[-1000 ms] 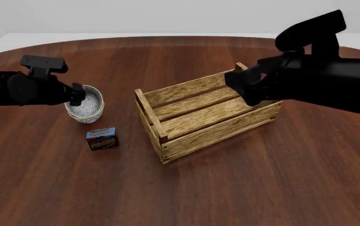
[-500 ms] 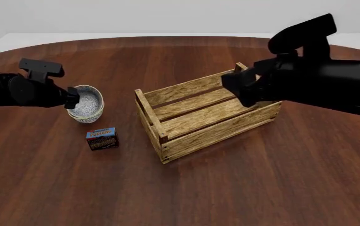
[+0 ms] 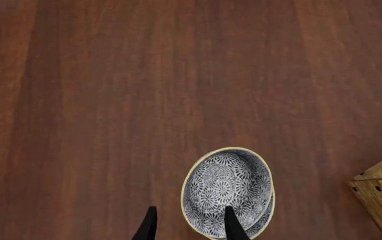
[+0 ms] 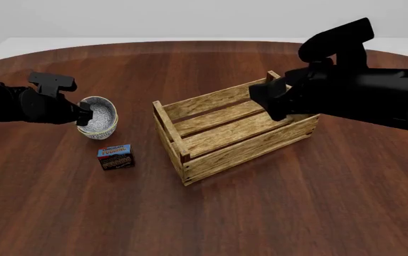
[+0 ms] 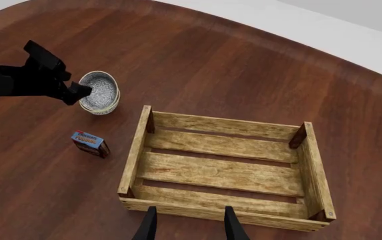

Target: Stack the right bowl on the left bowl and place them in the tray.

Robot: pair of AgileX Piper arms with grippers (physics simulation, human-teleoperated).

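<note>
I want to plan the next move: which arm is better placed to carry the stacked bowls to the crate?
Left. Its gripper is open at the stacked bowls; the right gripper hovers over the crate.

A round, dark wooden table (image 4: 211, 213) carries everything. On it stand the stacked bowls (image 4: 98, 119), a small pudding box (image 4: 116, 157) just beside them, and the wooden tray (image 4: 229, 132).

Left claw (image 3: 189, 229) straddles stacked bowls' (image 3: 227, 191) rim (open).
</note>
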